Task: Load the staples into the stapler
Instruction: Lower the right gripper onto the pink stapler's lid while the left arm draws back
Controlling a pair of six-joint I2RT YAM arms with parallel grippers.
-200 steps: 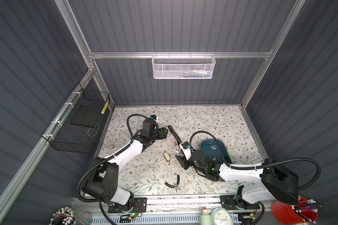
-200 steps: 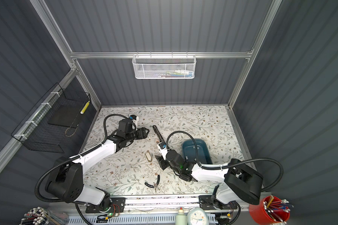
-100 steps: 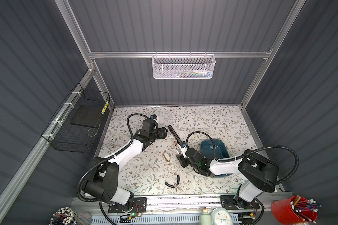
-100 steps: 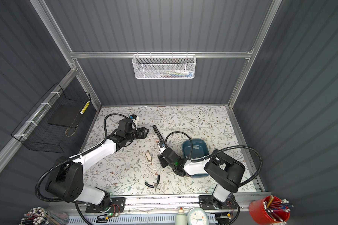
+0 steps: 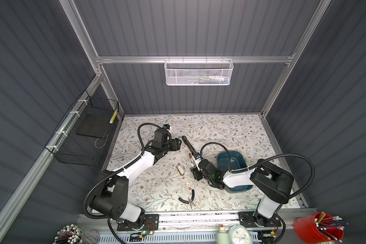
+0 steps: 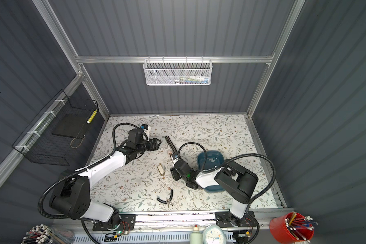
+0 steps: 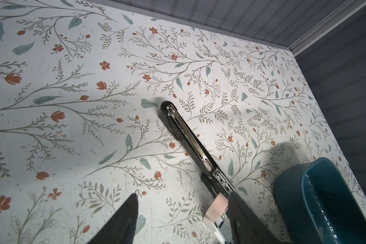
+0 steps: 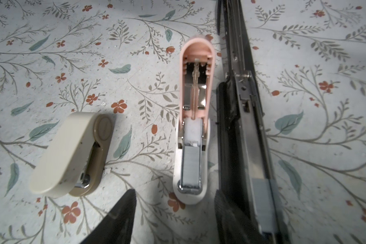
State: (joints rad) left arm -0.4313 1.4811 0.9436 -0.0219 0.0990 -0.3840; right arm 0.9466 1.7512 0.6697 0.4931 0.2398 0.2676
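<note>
Grey-walled booth, floral surface [image 5: 220,131]. Both top views: black stapler [image 5: 188,145] open flat, centre; right gripper [image 5: 197,172] over its lower end, elbow swung inward since second ago; left gripper [image 5: 179,144] unmoved. Left wrist: fingers [image 7: 123,221] apart, empty. Right wrist: fingers apart, staples [image 8: 262,198] in stapler channel, lower right.

Longest stapler [image 5: 189,146] centrally on the table [image 5: 220,131]; tub [image 5: 238,156] just right; pliers [image 5: 188,199] in front

Grey ribbed walls [image 5: 199,31], floral tabletop [image 5: 230,131]
</note>
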